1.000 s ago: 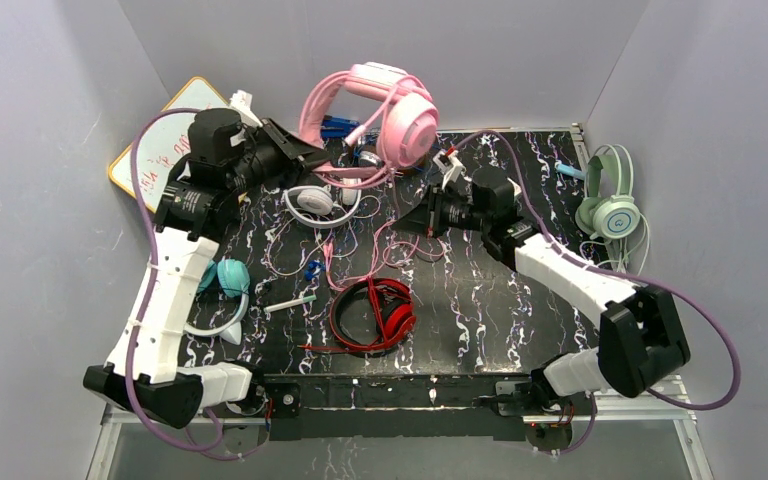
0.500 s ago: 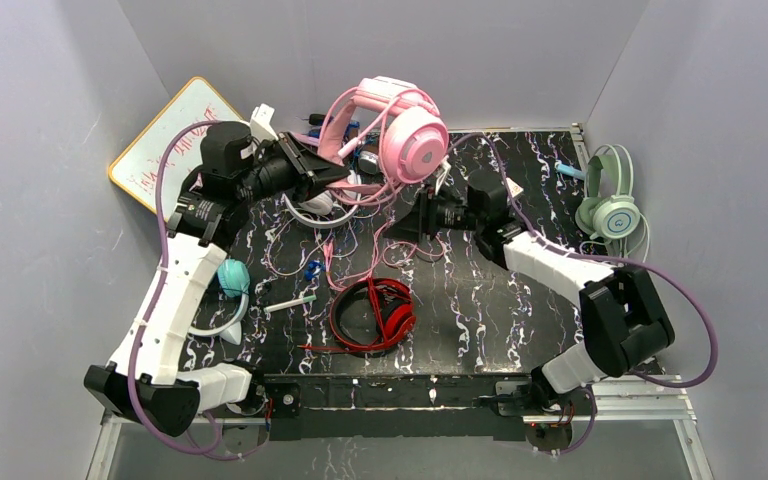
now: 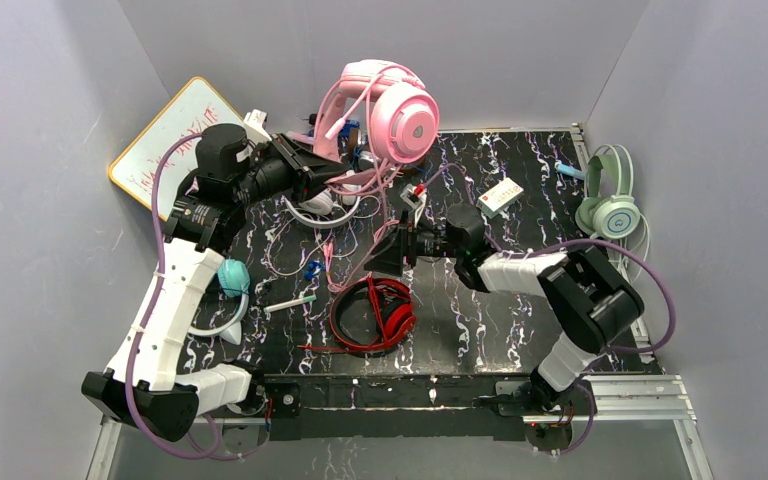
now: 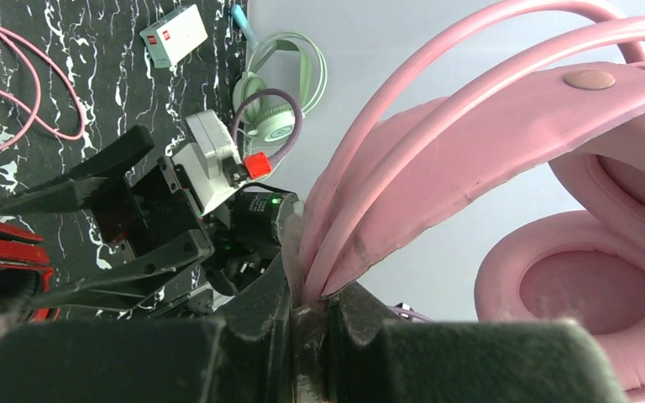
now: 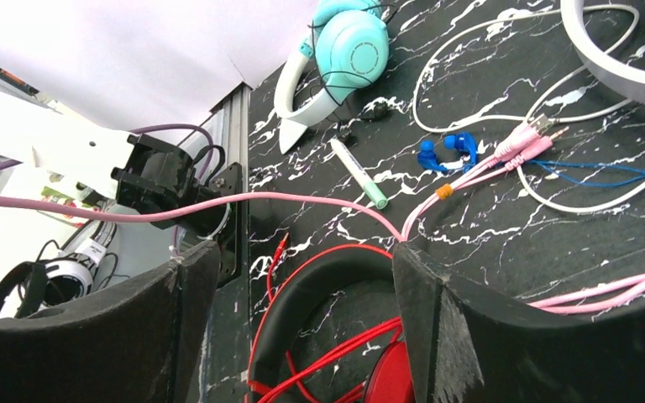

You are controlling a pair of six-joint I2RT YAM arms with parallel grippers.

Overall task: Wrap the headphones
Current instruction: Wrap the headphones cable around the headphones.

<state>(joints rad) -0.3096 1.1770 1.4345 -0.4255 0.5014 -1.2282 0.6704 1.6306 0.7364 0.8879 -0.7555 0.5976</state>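
My left gripper (image 3: pixel 325 165) is shut on the headband of the pink headphones (image 3: pixel 400 115), which hang lifted above the back of the table. The left wrist view shows the band (image 4: pixel 470 109) pinched between the jaws, one ear cup (image 4: pixel 588 294) at the right. The pink cord (image 5: pixel 302 199) trails down and runs past the tips of my right gripper (image 5: pixel 300 252). That gripper (image 3: pixel 380 255) is open, low over the red headphones (image 3: pixel 375 315), holding nothing. Teal headphones (image 3: pixel 230 280), white headphones (image 3: pixel 315 200) and mint green headphones (image 3: pixel 610 205) lie around.
A whiteboard (image 3: pixel 165 140) leans at the back left. A small white box with a red label (image 3: pixel 500 195) lies right of centre. A green marker (image 5: pixel 357 172), blue earbuds (image 5: pixel 445 151) and loose white and pink cords lie on the black marbled mat (image 3: pixel 480 310).
My right gripper has opened and moved left and nearer, to above the red headphones. The left gripper has turned and moved the pink headphones slightly.
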